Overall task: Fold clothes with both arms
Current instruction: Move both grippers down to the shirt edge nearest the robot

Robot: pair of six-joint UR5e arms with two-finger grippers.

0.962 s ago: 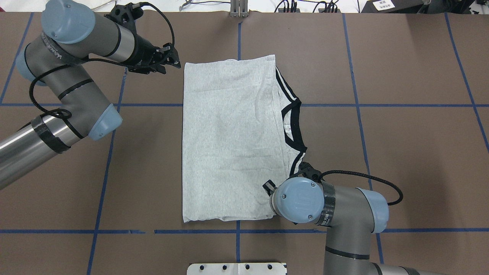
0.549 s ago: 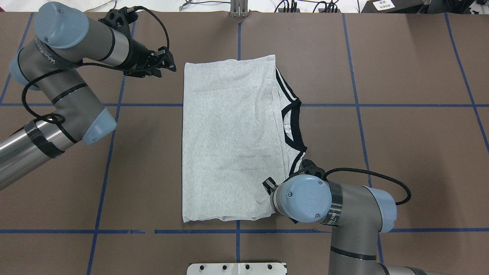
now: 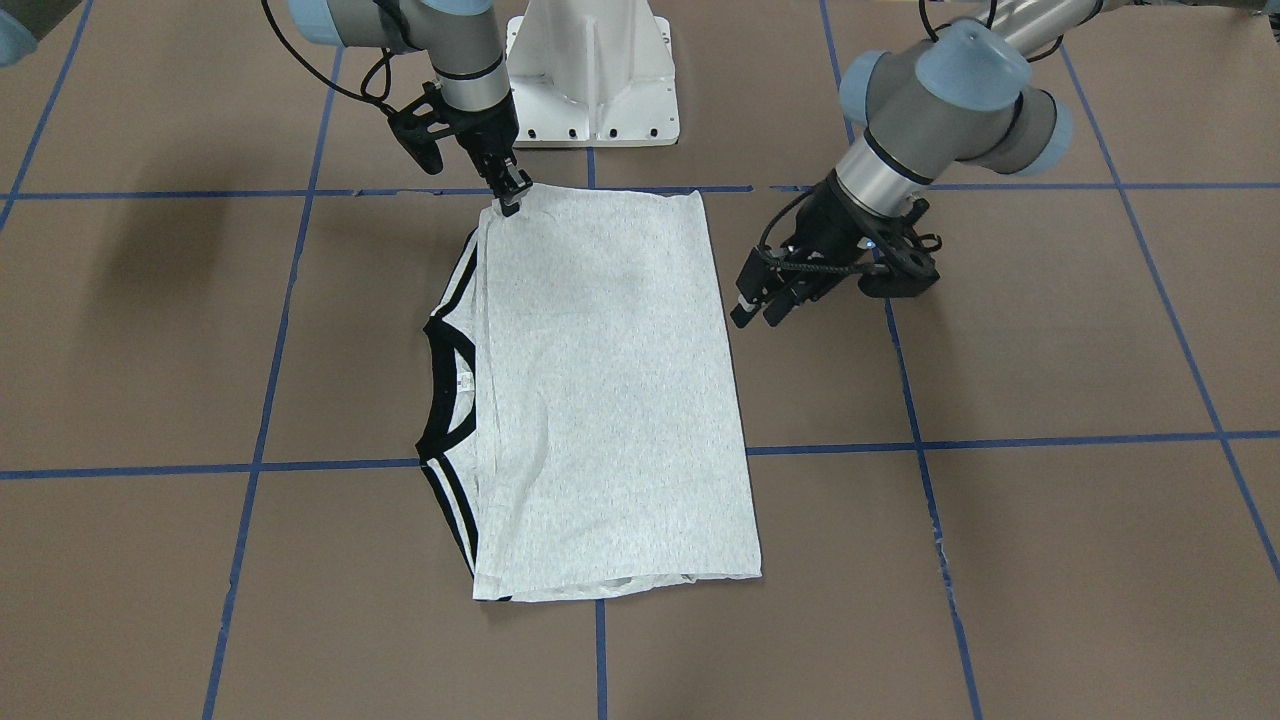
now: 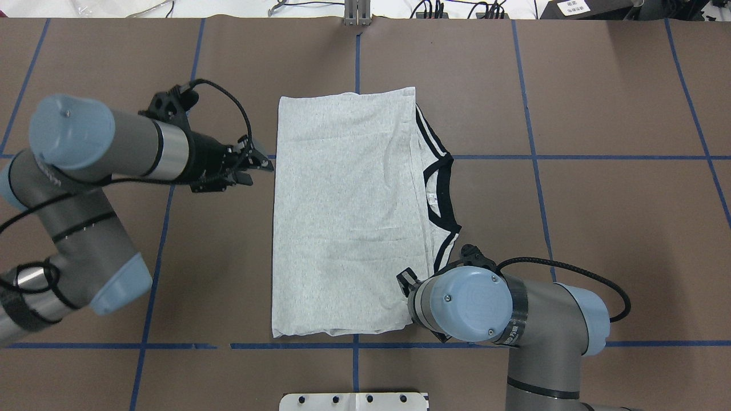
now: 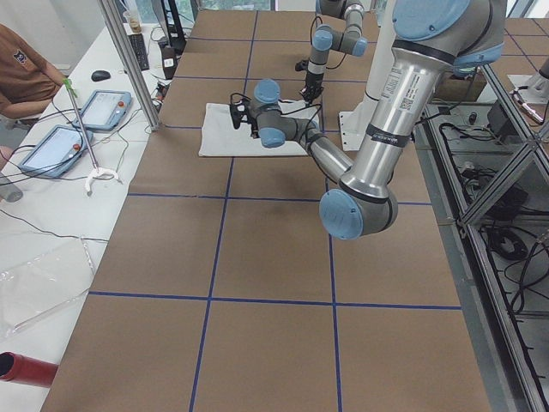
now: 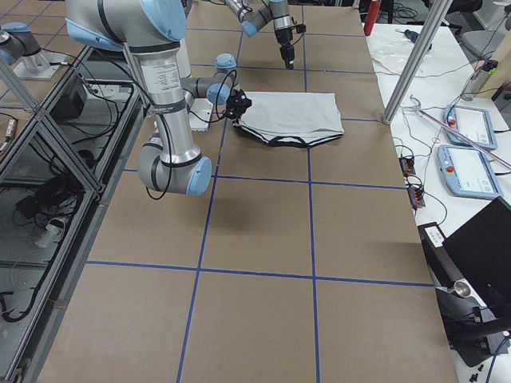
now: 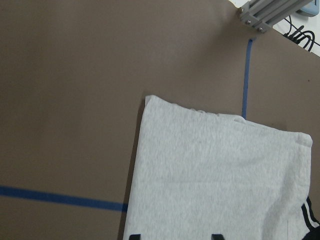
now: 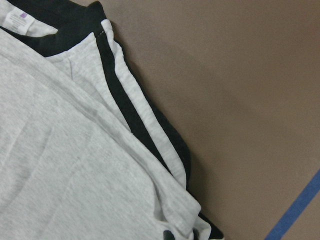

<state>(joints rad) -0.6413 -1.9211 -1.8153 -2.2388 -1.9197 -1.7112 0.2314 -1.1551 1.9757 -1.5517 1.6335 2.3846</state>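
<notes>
Soft and light, the T-shirt (image 3: 610,380) should drape and creep, so corners are the hold: the right gripper (image 3: 511,198) is nipped onto one, while the left gripper (image 3: 755,314) hangs spread just beside the edge.

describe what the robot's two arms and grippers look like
Both are jointed silver-grey metal tubes with rounded light blue joint caps: left arm, right arm. Each forearm has black bands, and a looping black braided cable runs to the wrist. The left gripper and right gripper are black and two-fingered.
</notes>
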